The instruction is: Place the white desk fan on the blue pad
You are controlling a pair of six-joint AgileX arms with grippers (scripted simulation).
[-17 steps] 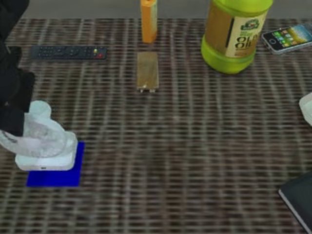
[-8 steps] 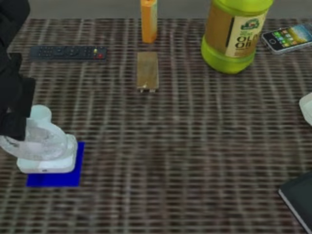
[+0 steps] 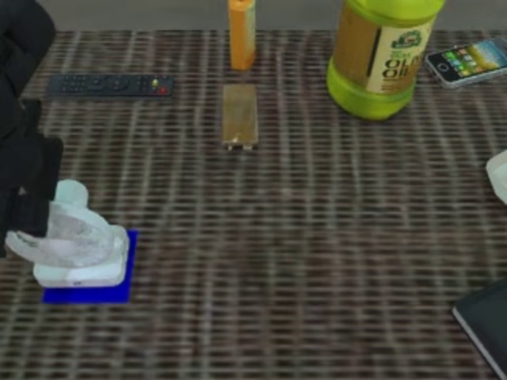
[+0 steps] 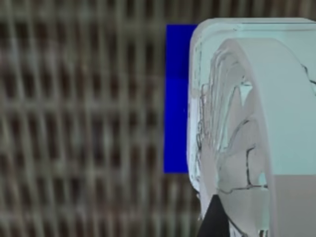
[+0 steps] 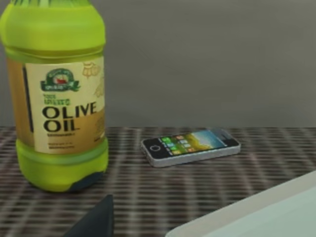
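Note:
The white desk fan (image 3: 79, 241) stands tilted with its rectangular base over the blue pad (image 3: 119, 291) at the table's front left. A blue strip shows along the pad's front and right edges. My left gripper (image 3: 28, 214) reaches in from the left edge and is shut on the white desk fan at its round grilled head. In the left wrist view the fan (image 4: 247, 113) fills the right part of the picture over the pad (image 4: 175, 98), with one dark fingertip (image 4: 213, 219) against the grille. My right arm is parked off the top view's right side; a dark part of its gripper (image 5: 96, 219) shows.
A black remote (image 3: 107, 84) lies at the back left. An orange bottle (image 3: 242, 32) and a gold bar (image 3: 239, 115) sit at back centre. An olive oil bottle (image 3: 380, 55) and a phone (image 3: 467, 62) are back right. A rounded white object (image 3: 499, 176) and a dark tablet (image 3: 487, 321) sit at the right edge.
My left gripper and the fan have shifted slightly right and toward the front, bringing the fan's base further over the blue pad. The right arm has not moved.

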